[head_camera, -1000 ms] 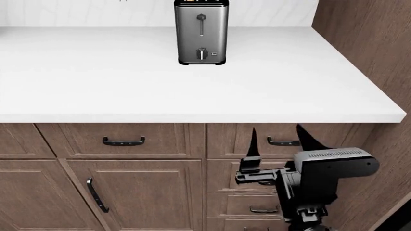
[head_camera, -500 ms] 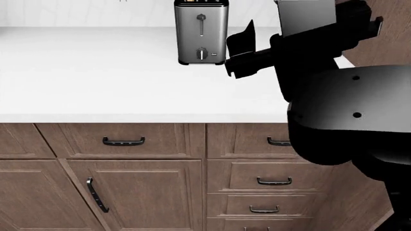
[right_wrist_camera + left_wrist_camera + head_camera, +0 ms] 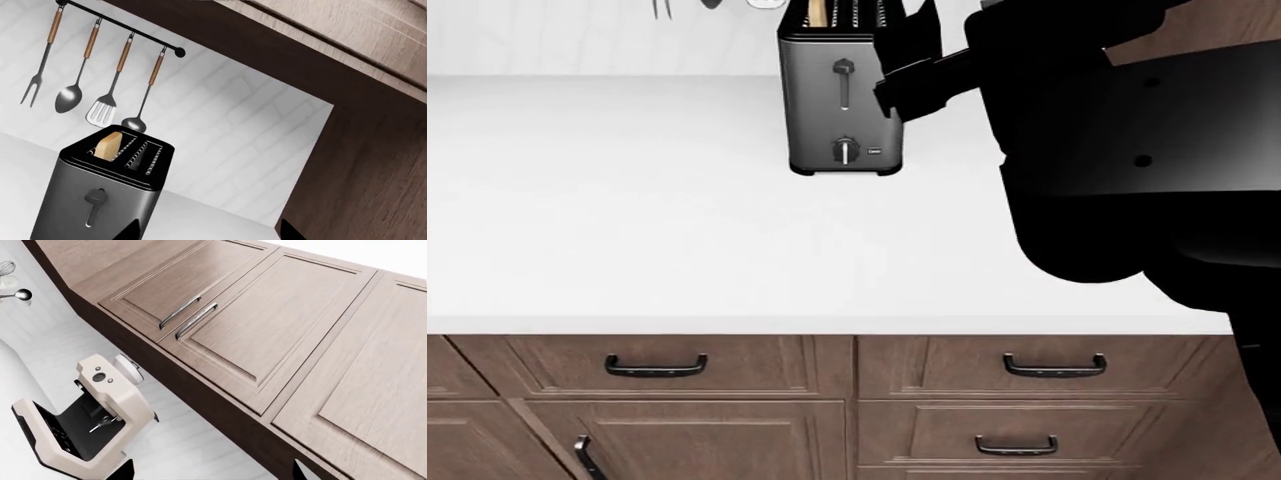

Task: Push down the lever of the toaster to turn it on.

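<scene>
Left of right pincer (image 3: 910, 62): lever (image 3: 842, 68).

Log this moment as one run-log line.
phase: approach | right gripper: raised well short of toaster, no contact visible | lever: top of slot, not pressed | bread slice: in one slot | left gripper: out of head view

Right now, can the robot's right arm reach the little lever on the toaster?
Probably not yet. The right gripper hangs well short of the toaster, though the lever, high in its slot, faces open counter with nothing blocking it.
</scene>
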You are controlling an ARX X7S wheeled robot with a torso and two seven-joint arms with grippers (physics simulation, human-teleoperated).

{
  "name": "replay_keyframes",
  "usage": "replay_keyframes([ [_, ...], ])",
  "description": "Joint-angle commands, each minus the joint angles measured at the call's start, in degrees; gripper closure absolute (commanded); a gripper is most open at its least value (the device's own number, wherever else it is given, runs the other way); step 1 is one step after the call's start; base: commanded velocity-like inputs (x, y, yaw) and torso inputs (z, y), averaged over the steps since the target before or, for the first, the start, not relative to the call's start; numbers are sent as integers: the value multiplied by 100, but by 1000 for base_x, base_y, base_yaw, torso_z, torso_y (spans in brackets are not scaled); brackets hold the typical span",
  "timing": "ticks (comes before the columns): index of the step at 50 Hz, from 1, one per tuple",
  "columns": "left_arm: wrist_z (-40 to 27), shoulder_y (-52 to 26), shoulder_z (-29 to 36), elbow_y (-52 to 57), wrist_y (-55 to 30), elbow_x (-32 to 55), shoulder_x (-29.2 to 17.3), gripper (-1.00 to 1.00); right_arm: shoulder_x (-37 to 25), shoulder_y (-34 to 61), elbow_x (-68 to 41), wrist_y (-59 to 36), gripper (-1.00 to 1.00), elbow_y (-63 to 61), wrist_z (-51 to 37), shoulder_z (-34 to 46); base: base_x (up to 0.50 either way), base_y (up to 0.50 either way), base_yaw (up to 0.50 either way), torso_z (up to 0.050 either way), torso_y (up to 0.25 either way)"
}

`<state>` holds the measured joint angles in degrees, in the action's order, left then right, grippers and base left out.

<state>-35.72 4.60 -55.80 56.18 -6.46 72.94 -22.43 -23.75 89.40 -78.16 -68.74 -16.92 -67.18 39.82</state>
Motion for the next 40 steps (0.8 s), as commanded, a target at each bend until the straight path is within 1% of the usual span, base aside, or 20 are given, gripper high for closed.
replay_keyframes([
  [1,4,35,-17,-5,31,-4,8,-100,29,30,61,79,-100,45,88,77,500,0,0,0,0],
  [30,-25,101,-49,-13,96,28,-17,-100,-11,-165,110,202,-100,-13,54,167,499,0,0,0,1],
  [37,-22,109,-45,-8,110,19,-6,-100,32,-95,125,124,-100,-28,10,258,64,0,0,0,1],
  [38,-24,111,-46,-7,112,19,-6,-100,44,-86,114,129,100,-14,10,251,0,0,0,0,0],
  [40,-30,113,-47,-7,117,20,-7,-100,50,-81,121,150,100,-2,37,248,0,0,0,0,0],
])
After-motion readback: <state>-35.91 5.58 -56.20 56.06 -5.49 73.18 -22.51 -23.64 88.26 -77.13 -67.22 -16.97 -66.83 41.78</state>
